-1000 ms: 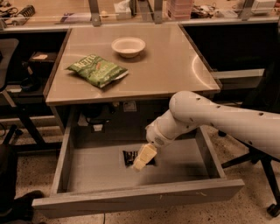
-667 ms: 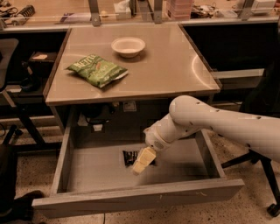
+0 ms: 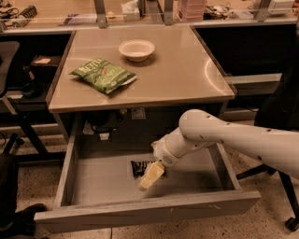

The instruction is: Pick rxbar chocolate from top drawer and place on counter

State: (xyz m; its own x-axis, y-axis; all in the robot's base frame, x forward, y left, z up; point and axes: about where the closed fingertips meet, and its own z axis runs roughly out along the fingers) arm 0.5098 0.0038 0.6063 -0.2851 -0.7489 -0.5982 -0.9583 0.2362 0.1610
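The top drawer (image 3: pixel 154 206) stands pulled out below the counter (image 3: pixel 173 74). The rxbar chocolate (image 3: pixel 139 167), a small black wrapper with pale stripes, lies on the drawer floor near the middle. My gripper (image 3: pixel 150 176) reaches down into the drawer from the right on a white arm (image 3: pixel 224 137). Its pale fingers (image 3: pixel 153 174) lie over the right end of the bar and hide part of it.
A green chip bag (image 3: pixel 103 74) and a white bowl (image 3: pixel 136 49) sit on the counter. A cluttered wooden bench (image 3: pixel 70 11) with metal posts runs along the back. Dark chairs stand at the left (image 3: pixel 9 60) and right (image 3: pixel 280 102).
The gripper has shifted slightly down and left over the bar inside the drawer. The bar has not visibly moved.
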